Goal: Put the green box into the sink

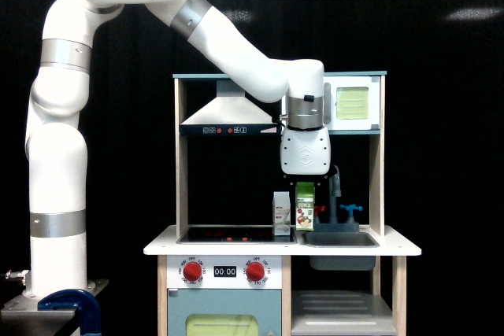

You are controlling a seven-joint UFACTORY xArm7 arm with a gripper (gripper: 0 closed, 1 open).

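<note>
The green box, a small juice carton with a white front, hangs in the air with my gripper shut on its top. It is held upright just above the left end of the grey sink, a little clear of the counter. The sink's grey faucet rises to the exterior view's right of the carton, partly hidden by my white gripper body. The red tap handle is mostly covered by the carton; the blue handle shows to the exterior view's right.
A white and grey milk carton stands on the black stovetop, close to the left of the held box. The range hood and the microwave hang above the counter, with wooden posts at the sides.
</note>
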